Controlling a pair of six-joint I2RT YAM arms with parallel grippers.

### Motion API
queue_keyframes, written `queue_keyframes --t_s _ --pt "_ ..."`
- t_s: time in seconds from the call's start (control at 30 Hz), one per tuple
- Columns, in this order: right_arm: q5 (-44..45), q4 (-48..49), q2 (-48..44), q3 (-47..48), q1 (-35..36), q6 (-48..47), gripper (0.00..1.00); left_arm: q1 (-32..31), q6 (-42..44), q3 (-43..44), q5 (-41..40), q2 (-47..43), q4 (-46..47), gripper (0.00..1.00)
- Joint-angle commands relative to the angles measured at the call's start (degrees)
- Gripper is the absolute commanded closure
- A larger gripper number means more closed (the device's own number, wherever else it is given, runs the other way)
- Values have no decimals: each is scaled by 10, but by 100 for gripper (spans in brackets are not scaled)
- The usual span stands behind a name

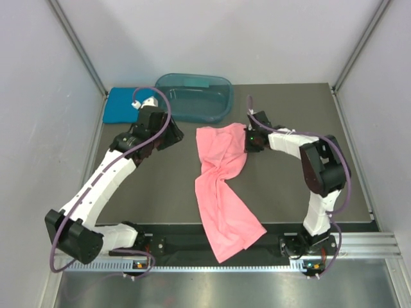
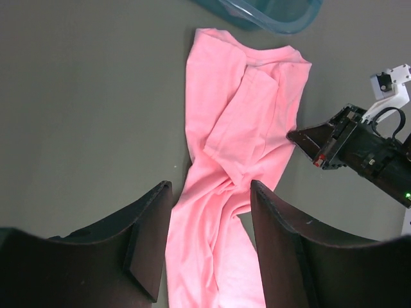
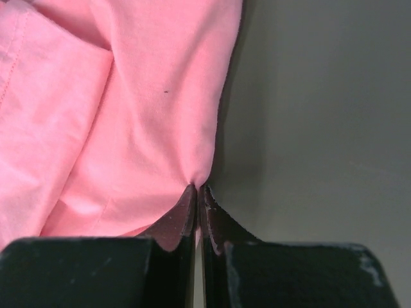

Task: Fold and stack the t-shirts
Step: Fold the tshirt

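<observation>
The salmon-pink t-shirt [image 1: 223,186] lies twisted in a long strip from mid-table to the near edge, which it overhangs. My right gripper [image 1: 252,140] is shut on its far right edge; in the right wrist view the gripper [image 3: 199,188] pinches a fold of the pink cloth [image 3: 128,115]. My left gripper [image 1: 168,138] is open and empty, left of the shirt's far end; in the left wrist view it [image 2: 210,186] hovers above the shirt [image 2: 244,122]. The teal-blue t-shirt [image 1: 122,105] lies folded at the far left corner.
A dark teal see-through tub [image 1: 196,95] stands at the back, right of the blue shirt; it also shows in the left wrist view [image 2: 270,13]. The grey mat [image 1: 289,186] ends at a metal rail at the near edge. White walls close in both sides.
</observation>
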Motion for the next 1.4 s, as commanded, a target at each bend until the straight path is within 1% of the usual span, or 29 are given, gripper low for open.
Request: queue_keyframes --t_s 0.0,0.07,0.1,0.23,0.27,0.4,0.47,0.5,0.57,0.6,0.63,0.67,0.73,0.8,0.83,0.93,1.0,1.03,1.17,1.23,1.37 --pt "32 -27 -31 -46 -37 9 100 3 13 21 62 28 69 43" --pt "41 -35 -49 -72 -54 17 100 3 32 21 90 58 104 43" --pt "43 -38 -56 -81 -68 24 100 3 38 23 131 71 112 42" --pt "64 -48 -95 -128 -99 39 100 1 70 54 186 144 146 40" --pt "67 -52 -103 -134 -105 43 100 0 85 59 195 171 171 40" --pt "72 -62 -143 -167 -154 47 100 -15 129 91 206 235 238 39" --pt "75 -76 -157 -170 -173 45 100 -22 149 114 215 281 251 39" --pt "61 -77 -160 -175 -188 40 100 -33 157 144 218 298 257 38" --pt "44 -76 -170 -177 -200 32 100 -46 182 176 220 346 258 38" --pt "35 -75 -172 -177 -204 21 100 -53 190 208 220 362 257 38" --pt "15 -74 -177 -176 -206 15 91 -67 197 223 219 377 257 37" --pt "11 -74 -180 -173 -207 12 85 -72 209 236 215 405 258 37" --pt "10 -77 -188 -161 -218 11 70 -84 216 271 217 430 270 36" --pt "11 -77 -187 -136 -236 7 61 -90 227 291 234 461 293 34" --pt "10 -77 -175 -126 -241 4 55 -92 236 294 236 478 315 33" --pt "-21 -73 -131 -69 -268 -9 52 -94 250 318 236 508 335 31" --pt "-25 -73 -109 -25 -272 -21 52 -94 267 356 234 541 317 32" --pt "-45 -65 -88 -13 -273 -25 51 -95 272 366 226 551 310 32" --pt "-76 -63 -43 38 -281 -34 49 -94 297 387 209 583 299 35" --pt "-95 -63 -20 56 -288 -37 49 -95 306 396 207 596 288 40" --pt "-113 -64 2 74 -295 -47 49 -94 317 398 216 617 285 48"
